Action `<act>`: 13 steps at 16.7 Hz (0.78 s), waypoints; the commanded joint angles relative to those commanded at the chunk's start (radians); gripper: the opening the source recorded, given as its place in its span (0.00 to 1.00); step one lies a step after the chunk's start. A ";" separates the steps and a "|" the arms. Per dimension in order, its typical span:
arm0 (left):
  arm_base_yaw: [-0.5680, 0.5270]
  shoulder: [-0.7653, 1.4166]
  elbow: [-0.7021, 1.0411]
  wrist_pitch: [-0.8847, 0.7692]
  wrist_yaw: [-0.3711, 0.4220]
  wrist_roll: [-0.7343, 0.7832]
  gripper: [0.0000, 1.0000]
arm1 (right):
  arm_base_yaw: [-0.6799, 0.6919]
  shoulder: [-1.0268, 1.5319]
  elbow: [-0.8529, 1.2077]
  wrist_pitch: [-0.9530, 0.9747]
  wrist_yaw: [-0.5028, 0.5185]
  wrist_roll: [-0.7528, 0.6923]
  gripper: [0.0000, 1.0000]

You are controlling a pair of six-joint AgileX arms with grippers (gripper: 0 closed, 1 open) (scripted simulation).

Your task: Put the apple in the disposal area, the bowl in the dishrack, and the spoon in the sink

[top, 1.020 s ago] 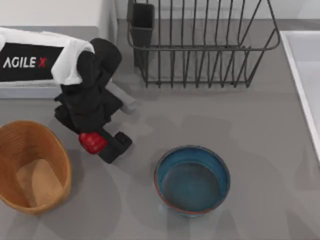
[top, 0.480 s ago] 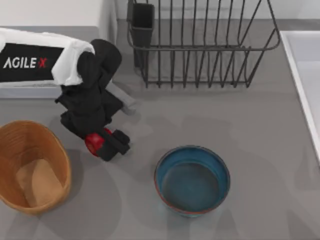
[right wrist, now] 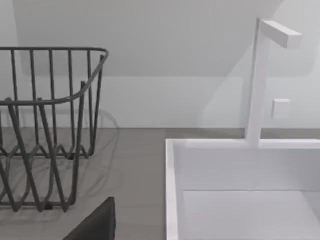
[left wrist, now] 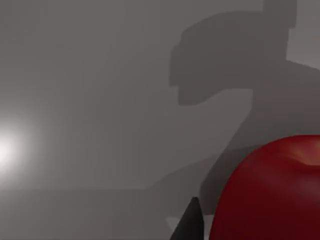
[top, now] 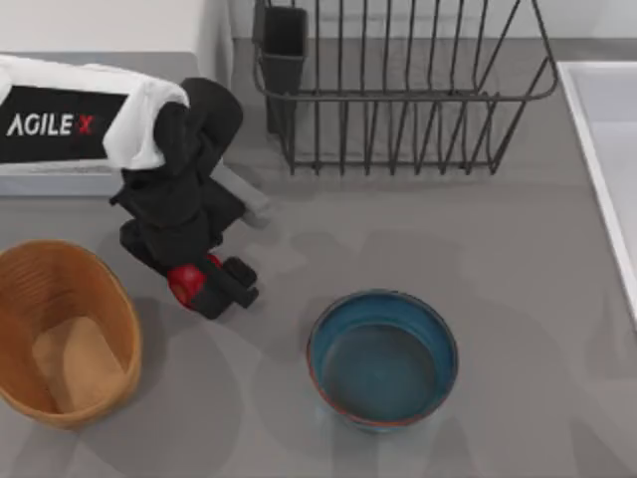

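Currently the left gripper [top: 204,284] is clenched on the apple [top: 185,283], black fingers [top: 231,282] pressing it from both sides. Whether the apple is lifted or resting on the table [top: 518,259] cannot be told. Taking the bowl [top: 382,358] as landmark: the apple and gripper sit to its left and a little farther back, well apart from it. The basket [top: 66,334] is farther left still, near the table's left edge, just beside the gripper but not touching. The dishrack [top: 398,90] stands behind the bowl, with its black cup [top: 283,45] at the back left corner. The sink [top: 602,149] lies right of the bowl and behind, along the table's right edge.

Left wrist view: apple [left wrist: 270,192] close up, one dark fingertip [left wrist: 190,225] beside it, grey table behind.

Right wrist view: dishrack [right wrist: 47,125] and sink [right wrist: 240,190] side by side, a white faucet [right wrist: 260,80] rising at the sink's back rim. The right pincer's state cannot be told.
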State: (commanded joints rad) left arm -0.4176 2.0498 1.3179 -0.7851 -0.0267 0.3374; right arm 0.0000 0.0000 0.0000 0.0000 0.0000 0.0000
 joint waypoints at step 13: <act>-0.002 -0.117 0.244 -0.362 -0.002 -0.005 0.00 | 0.000 0.000 0.000 0.000 0.000 0.000 1.00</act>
State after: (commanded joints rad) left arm -0.4193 1.9328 1.5618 -1.1466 -0.0288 0.3328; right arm 0.0000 0.0000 0.0000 0.0000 0.0000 0.0000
